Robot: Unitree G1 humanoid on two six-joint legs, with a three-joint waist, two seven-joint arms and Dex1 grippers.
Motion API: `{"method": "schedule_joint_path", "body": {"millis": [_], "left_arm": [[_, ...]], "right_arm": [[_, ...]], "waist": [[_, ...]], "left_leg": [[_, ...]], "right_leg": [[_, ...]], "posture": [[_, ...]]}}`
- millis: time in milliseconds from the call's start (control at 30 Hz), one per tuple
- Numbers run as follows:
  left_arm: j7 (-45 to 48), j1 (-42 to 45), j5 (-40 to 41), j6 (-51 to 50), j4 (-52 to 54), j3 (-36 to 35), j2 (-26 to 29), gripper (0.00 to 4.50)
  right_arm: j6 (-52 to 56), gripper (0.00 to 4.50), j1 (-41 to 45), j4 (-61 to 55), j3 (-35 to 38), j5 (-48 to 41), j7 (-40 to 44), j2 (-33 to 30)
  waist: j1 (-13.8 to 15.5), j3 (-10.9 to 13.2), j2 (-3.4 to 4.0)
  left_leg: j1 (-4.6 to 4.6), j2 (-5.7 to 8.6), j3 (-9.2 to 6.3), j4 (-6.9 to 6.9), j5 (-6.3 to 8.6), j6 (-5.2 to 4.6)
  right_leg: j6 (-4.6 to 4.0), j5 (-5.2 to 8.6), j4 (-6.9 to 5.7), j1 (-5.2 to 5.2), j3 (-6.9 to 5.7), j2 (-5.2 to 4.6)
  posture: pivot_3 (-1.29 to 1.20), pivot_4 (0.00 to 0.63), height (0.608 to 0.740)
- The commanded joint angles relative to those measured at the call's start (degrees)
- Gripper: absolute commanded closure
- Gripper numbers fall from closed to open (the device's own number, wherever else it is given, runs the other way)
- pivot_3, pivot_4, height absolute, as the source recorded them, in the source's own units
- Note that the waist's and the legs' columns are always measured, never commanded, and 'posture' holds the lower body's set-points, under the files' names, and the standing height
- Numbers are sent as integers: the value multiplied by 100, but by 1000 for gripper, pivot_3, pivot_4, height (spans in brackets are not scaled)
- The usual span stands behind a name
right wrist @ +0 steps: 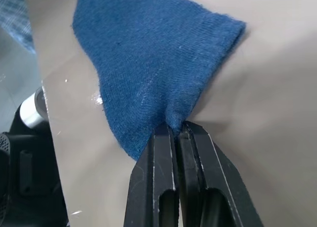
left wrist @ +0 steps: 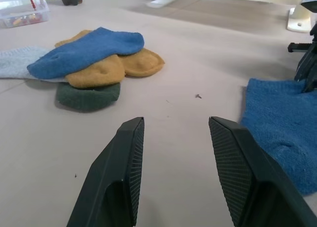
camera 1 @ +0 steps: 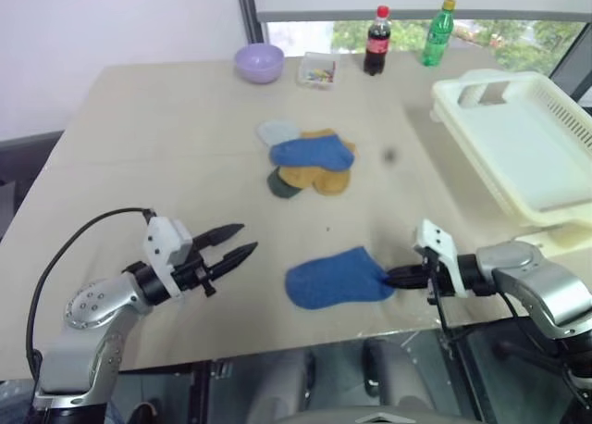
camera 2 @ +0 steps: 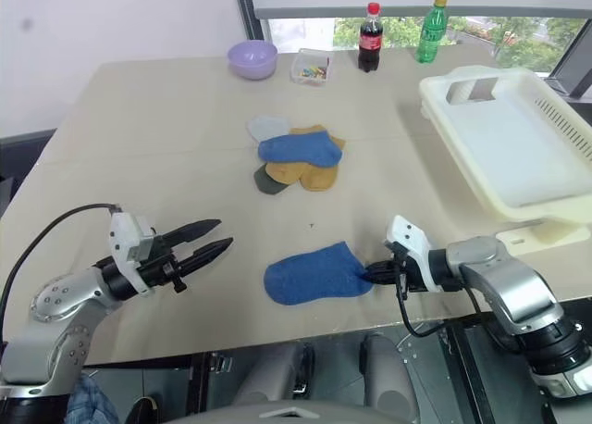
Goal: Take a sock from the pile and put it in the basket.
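A royal-blue sock (camera 1: 333,278) lies flat near the table's front edge. My right gripper (camera 1: 393,277) is shut on its right end, pinching a fold of the fabric (right wrist: 168,113). The pile (camera 1: 310,160) sits mid-table, with another blue sock (camera 1: 312,152) on top of mustard, pale grey and dark grey ones. The cream-white basket (camera 1: 527,146) stands at the right, beyond my right arm. My left gripper (camera 1: 242,240) hovers open over bare table left of the sock, with nothing between its fingers (left wrist: 130,152).
A lilac bowl (camera 1: 259,62), a small clear box (camera 1: 317,70), a cola bottle (camera 1: 376,41) and a green bottle (camera 1: 438,32) line the far edge. The held sock lies close to the table's front edge (camera 1: 305,342).
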State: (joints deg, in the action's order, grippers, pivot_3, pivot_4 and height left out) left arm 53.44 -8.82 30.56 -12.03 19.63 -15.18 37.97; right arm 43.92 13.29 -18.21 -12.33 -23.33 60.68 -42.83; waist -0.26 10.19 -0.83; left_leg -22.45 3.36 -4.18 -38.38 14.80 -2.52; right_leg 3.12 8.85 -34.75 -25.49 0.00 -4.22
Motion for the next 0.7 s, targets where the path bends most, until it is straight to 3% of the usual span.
{"method": "schedule_joint_path", "body": {"millis": [33, 133, 300, 433, 633, 700], "left_arm": [[56, 48, 8, 75, 90, -13, 46, 2254], [84, 51, 18, 65, 93, 6, 42, 2254], [125, 61, -1, 100, 35, 6, 30, 2254], [91, 87, 14, 108, 21, 42, -57, 2254], [323, 80, 46, 160, -2, 110, -19, 2254], [330, 106, -8, 234, -80, 97, -31, 2254]], "right_arm": [[74, 3063, -209, -44, 220, 34, -210, -169], [206, 1726, -300, -105, 391, 19, -435, -197], [172, 1726, -490, -374, 851, -230, -272, -585], [-151, 1726, -125, -19, 1159, -233, -321, -598], [-729, 1726, 898, 821, 882, 90, -454, -169], [-1240, 1726, 1446, 1510, 852, 353, -799, 326]], "waist": [[11, -2, -3], [18, -4, -7], [103, -7, -10], [105, -5, -10], [79, -3, -8], [76, -3, -8]], "left_leg": [[0, -1, 0, 0, 0, 0], [2, -2, 0, -4, 0, 0], [2, -3, 1, -7, 0, 0], [-10, -3, 0, -6, 0, 0], [-6, -14, 10, -5, 0, 0], [-5, -16, 11, -5, 0, 0]], "right_leg": [[0, 0, 0, 1, 0, 0], [1, 0, 0, 4, -1, 0], [1, 0, -2, 5, -1, 0], [0, 0, 2, -2, -4, 1], [-1, 0, 2, -4, 0, 10], [-1, 0, 2, -3, 0, 14]], "posture": [[0, 150, 732], [0, 150, 732], [0, 150, 732], [0, 150, 732], [0, 150, 732], [0, 150, 732]]}}
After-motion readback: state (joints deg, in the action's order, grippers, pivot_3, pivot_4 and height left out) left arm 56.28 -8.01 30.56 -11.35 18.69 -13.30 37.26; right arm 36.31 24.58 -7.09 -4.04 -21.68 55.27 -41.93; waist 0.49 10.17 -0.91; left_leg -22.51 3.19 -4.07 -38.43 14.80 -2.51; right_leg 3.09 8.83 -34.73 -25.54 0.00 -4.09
